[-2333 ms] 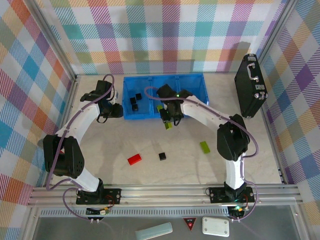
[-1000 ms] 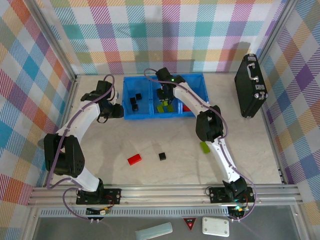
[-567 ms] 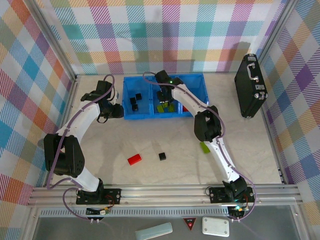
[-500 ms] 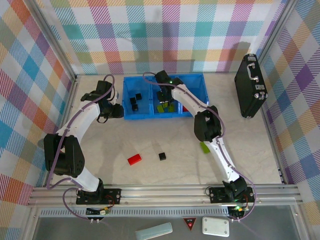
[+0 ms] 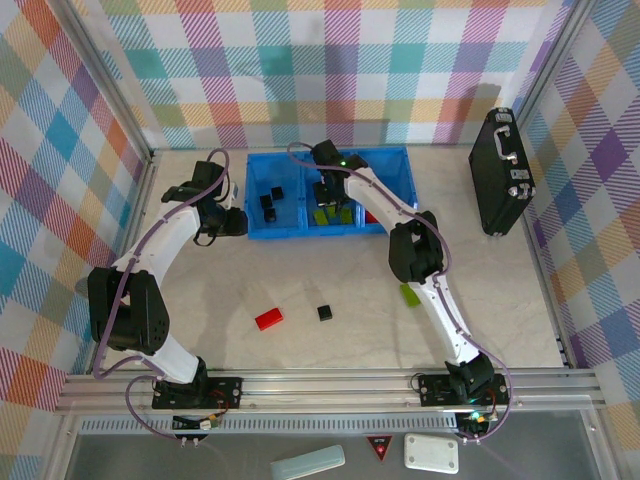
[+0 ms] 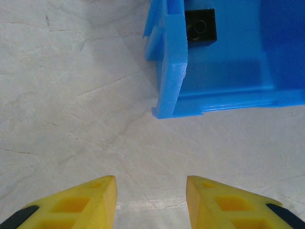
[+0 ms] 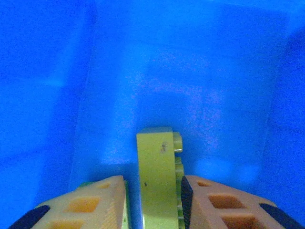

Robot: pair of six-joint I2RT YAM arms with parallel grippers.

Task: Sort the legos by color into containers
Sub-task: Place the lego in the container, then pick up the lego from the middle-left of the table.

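Blue tray (image 5: 395,160): at the far side of the table (image 5: 500,300), three compartments in a row.
Left compartment (image 5: 255,175): holds a few black bricks (image 5: 266,206).
Middle compartment (image 5: 312,180): holds lime-green bricks (image 5: 340,212), partly under the right arm.
Right compartment (image 5: 395,195): shows a bit of red (image 5: 372,214), likely a brick, mostly hidden by the arm.
Right gripper (image 7: 153,191): low inside the middle compartment, with one upright green brick (image 7: 155,167) between the pads; clamped or loose, cannot tell.
Left gripper (image 6: 151,191): fingers apart and empty, over bare table just beside the tray's near left corner.
Loose on the table: one red brick (image 5: 268,319), one black brick (image 5: 324,313) and one stray green brick (image 5: 409,294), all well apart from the tray.
Progress: judged well past half, with three pickups left once this brick is dropped.
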